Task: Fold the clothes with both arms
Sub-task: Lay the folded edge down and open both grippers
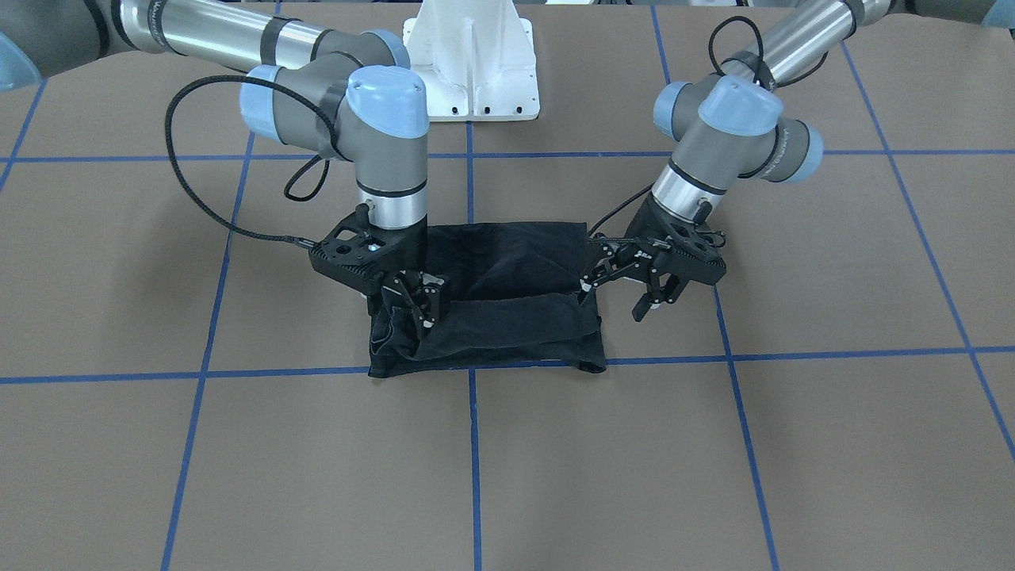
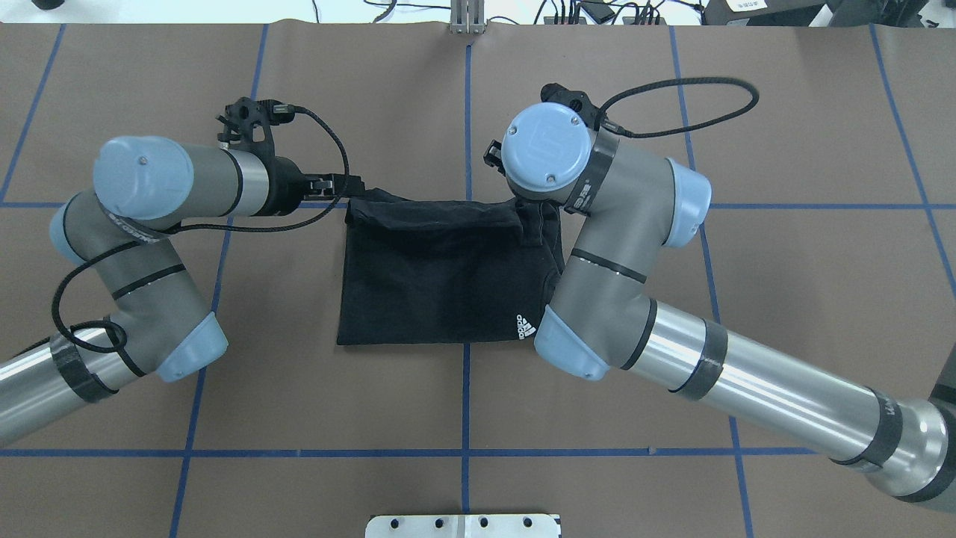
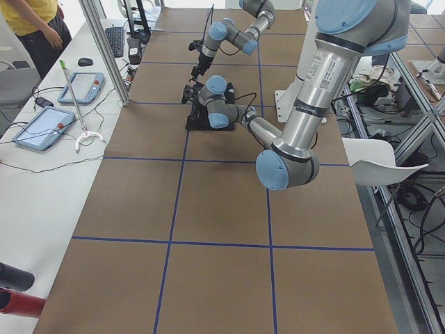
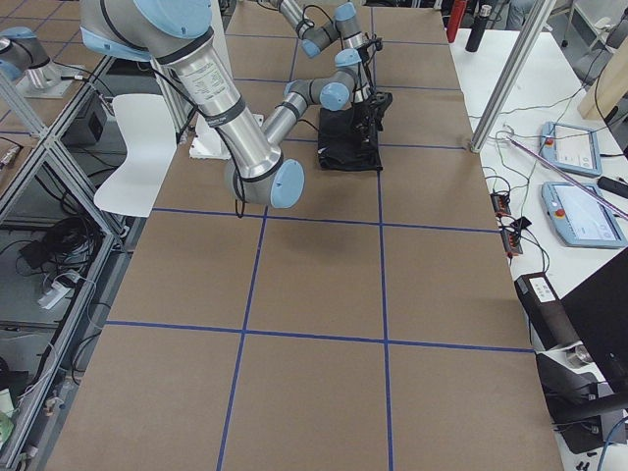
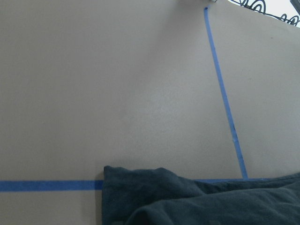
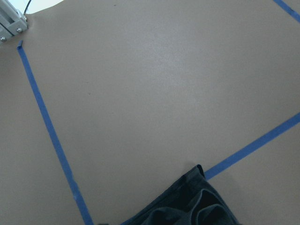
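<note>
The T-shirt (image 1: 507,317) lay between both grippers, folded into a compact rectangle, so most of the job looked done. The left gripper (image 1: 614,300) hung released just beside its edge; the right gripper (image 1: 412,305) was open too, with bunched cloth directly beneath it. That end probably wanted flattening

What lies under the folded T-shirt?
The T-shirt lies on the brown table. A blue tape line runs under it, and that stretch is covered. The right arm hides the shirt's right edge from overhead.
</note>
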You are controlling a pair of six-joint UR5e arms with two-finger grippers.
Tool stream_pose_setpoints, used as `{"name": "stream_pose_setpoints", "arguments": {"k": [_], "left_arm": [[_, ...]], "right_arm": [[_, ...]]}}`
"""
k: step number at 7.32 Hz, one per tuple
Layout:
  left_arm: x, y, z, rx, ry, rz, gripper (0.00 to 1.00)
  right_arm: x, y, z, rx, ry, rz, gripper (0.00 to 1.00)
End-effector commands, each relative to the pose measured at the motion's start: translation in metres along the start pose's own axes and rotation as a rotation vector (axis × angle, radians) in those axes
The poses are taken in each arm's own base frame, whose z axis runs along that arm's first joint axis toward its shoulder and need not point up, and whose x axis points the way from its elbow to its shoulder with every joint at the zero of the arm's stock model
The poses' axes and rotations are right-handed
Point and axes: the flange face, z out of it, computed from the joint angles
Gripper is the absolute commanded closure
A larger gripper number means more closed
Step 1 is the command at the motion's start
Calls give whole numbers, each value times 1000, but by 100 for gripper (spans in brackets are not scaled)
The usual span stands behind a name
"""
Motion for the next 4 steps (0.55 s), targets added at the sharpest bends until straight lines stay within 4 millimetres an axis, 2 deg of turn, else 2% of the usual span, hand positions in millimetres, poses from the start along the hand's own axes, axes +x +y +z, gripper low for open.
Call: {"name": "stream_pose_setpoints", "arguments": {"k": [1,2,4], "left_arm": [[-41,-38,-41,-48,-78,153,0],[-58,-42,-67,-76,-154,249,0],[-106,-43,-126,-130,-282,394,0]], "right_arm": [[29,-62,-9,-104,18,-106,0],[70,-86,-21,-137,30,-190,0],[191,-143,-52,-193,71,-358,0]]}}
